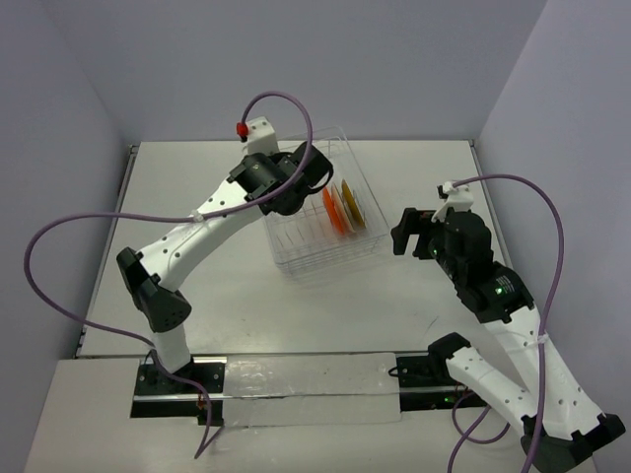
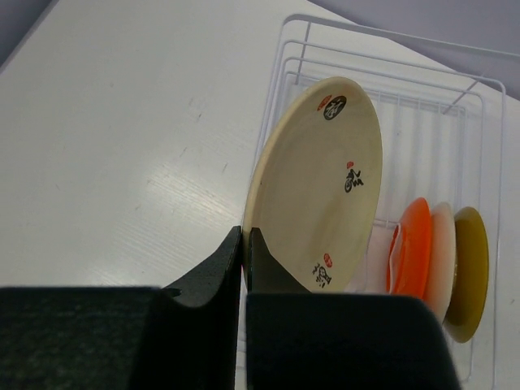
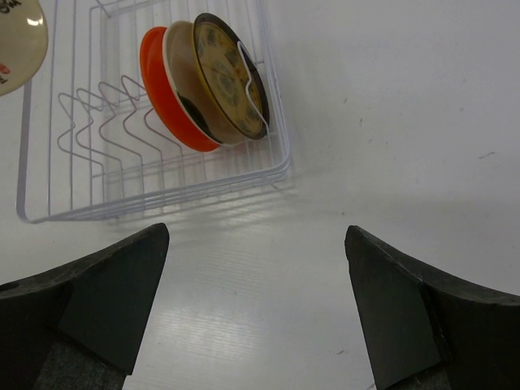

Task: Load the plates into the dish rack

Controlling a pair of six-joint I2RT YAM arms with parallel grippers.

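This is a robotics lab test cell rather than a home kitchen. A plain white rectangular table [image 1: 197,197] is boxed in left, far and right by bare pale lilac-grey wall panels [image 1: 296,59]. Two white-and-black jointed robot arms, left [image 1: 197,232] and right [image 1: 498,296], are bolted to a flat mounting strip [image 1: 296,389] at the near edge. Loose purple cables [image 1: 281,95] loop off them. A thin white wire dish rack [image 1: 306,246] stands mid-table.

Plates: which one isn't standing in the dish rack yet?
The cream plate pinched by its rim in the left gripper; the orange plate, second cream plate and mustard plate stand side by side in the dish rack.
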